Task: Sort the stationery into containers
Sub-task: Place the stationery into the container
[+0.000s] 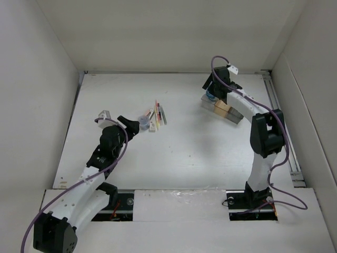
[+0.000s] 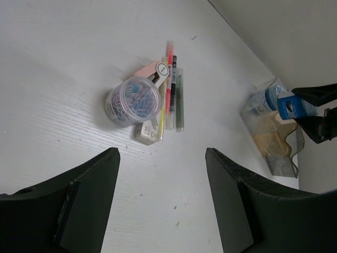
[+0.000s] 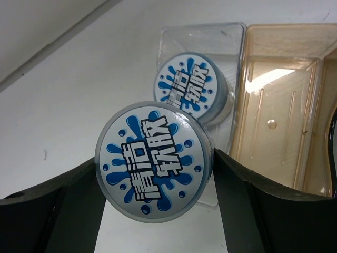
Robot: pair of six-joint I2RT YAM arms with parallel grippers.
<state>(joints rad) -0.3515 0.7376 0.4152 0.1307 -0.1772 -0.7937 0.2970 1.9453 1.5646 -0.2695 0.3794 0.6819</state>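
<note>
My right gripper (image 3: pixel 158 174) is shut on a round disc (image 3: pixel 155 161) with a blue splash pattern and holds it just above the tray. A second such disc (image 3: pixel 192 87) lies in the pale clear compartment (image 3: pixel 231 37), next to the tan-orange compartment (image 3: pixel 284 105). My left gripper (image 2: pixel 162 154) is open and empty, just short of the stationery pile. The pile holds a round clear tub of small clips (image 2: pixel 135 100), a red-pink stick (image 2: pixel 168 79), a yellow stick (image 2: pixel 163 118) and a slim grey stick (image 2: pixel 179 100). In the top view the pile (image 1: pixel 157 116) is centre left and the tray (image 1: pixel 225 109) is at the right.
A pink flat item (image 2: pixel 150 71) and a small pale box (image 2: pixel 146 132) lie in the pile beside the tub. White walls enclose the table on three sides. A rail (image 1: pixel 281 121) runs along the right edge. The right arm reaches over the tray.
</note>
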